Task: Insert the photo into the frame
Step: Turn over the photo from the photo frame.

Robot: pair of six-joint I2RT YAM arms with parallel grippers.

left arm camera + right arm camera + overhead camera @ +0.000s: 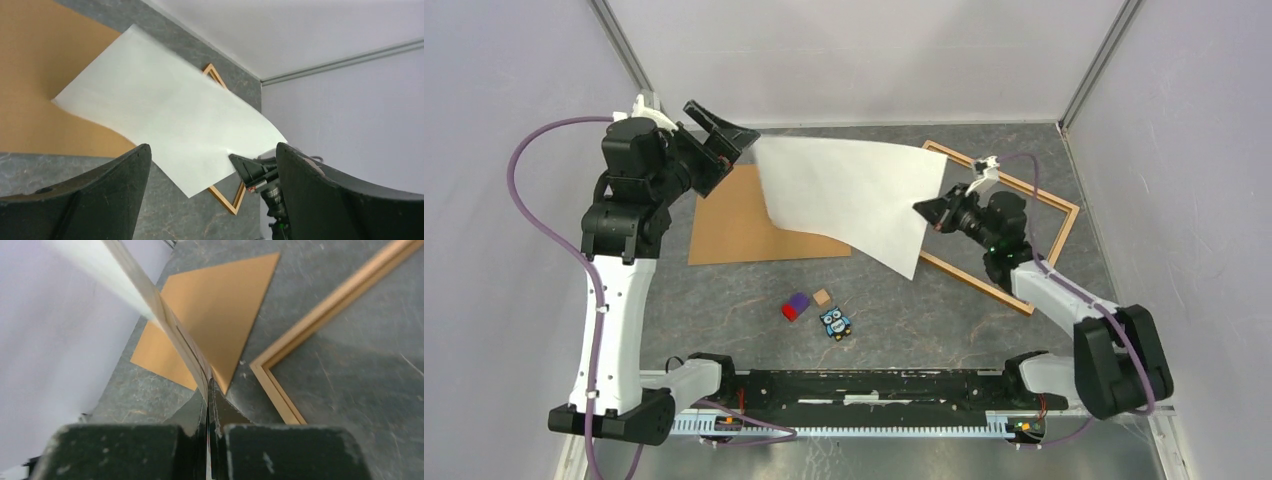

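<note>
Photo point(844, 195), white back up, hangs in air, one edge clamped by R gripper point(921, 208). L gripper point(739, 152) has jaws wide apart, just off the opposite corner. Under R gripper: 1 frame point(340, 300). Below L gripper: 1 cardboard board point(734, 225). Nearer the bases: 1 owl point(835, 323), 1 red-purple block point(795, 306), 1 tan cube point(822, 296). Grey marbled table point(924, 320), white walls point(864, 50).
</note>
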